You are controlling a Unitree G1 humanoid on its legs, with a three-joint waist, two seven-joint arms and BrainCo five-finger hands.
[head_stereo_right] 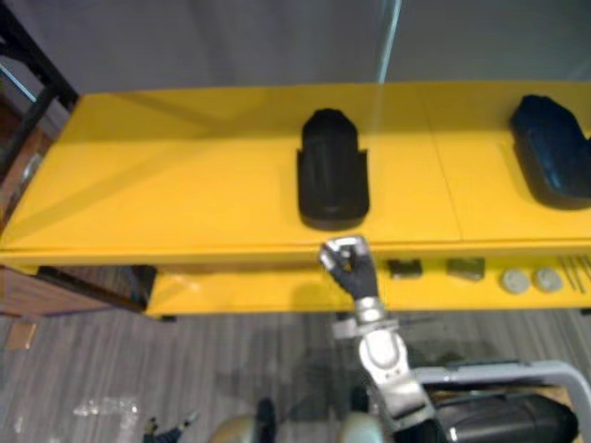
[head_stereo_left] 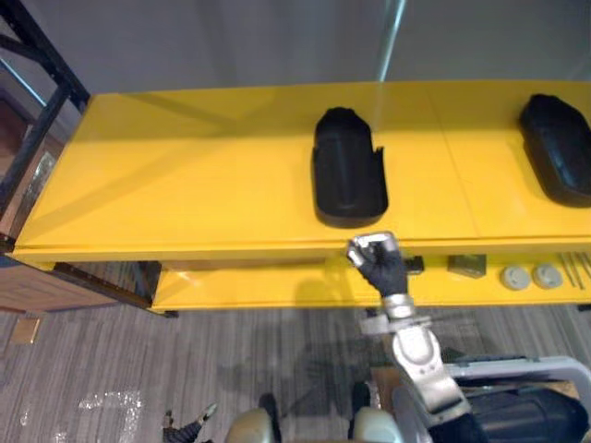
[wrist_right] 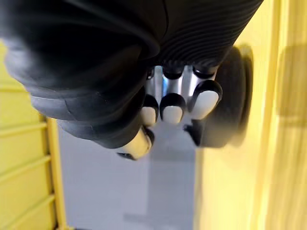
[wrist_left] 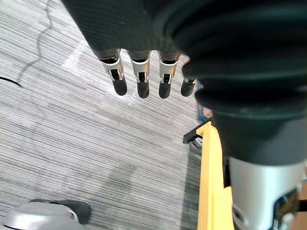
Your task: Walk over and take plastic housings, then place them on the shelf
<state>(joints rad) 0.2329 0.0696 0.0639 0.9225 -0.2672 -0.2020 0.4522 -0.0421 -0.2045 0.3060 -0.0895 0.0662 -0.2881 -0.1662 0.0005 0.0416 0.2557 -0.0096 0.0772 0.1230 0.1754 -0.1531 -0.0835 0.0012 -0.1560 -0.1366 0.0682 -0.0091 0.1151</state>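
Fingers (wrist_right: pixel 172 108) of the right hand (head_stereo_left: pixel 377 263) are curled on nothing, at the front edge of the yellow shelf (head_stereo_left: pixel 185 175). On the shelf top lie two black plastic housings: the middle housing (head_stereo_left: pixel 346 171) just beyond that hand, and the right-end housing (head_stereo_left: pixel 559 148) well apart. The left hand (wrist_left: pixel 140 76) hangs above the floor (wrist_left: pixel 72 143) with its fingers straight.

Bright light, with soft diagonal shadows across the yellow shelf (head_stereo_left: pixel 185 185).

Central housing (head_stereo_left: pixel 349 180) and right housing (head_stereo_left: pixel 559 148) lie on the shelf (head_stereo_left: pixel 185 185), well apart.
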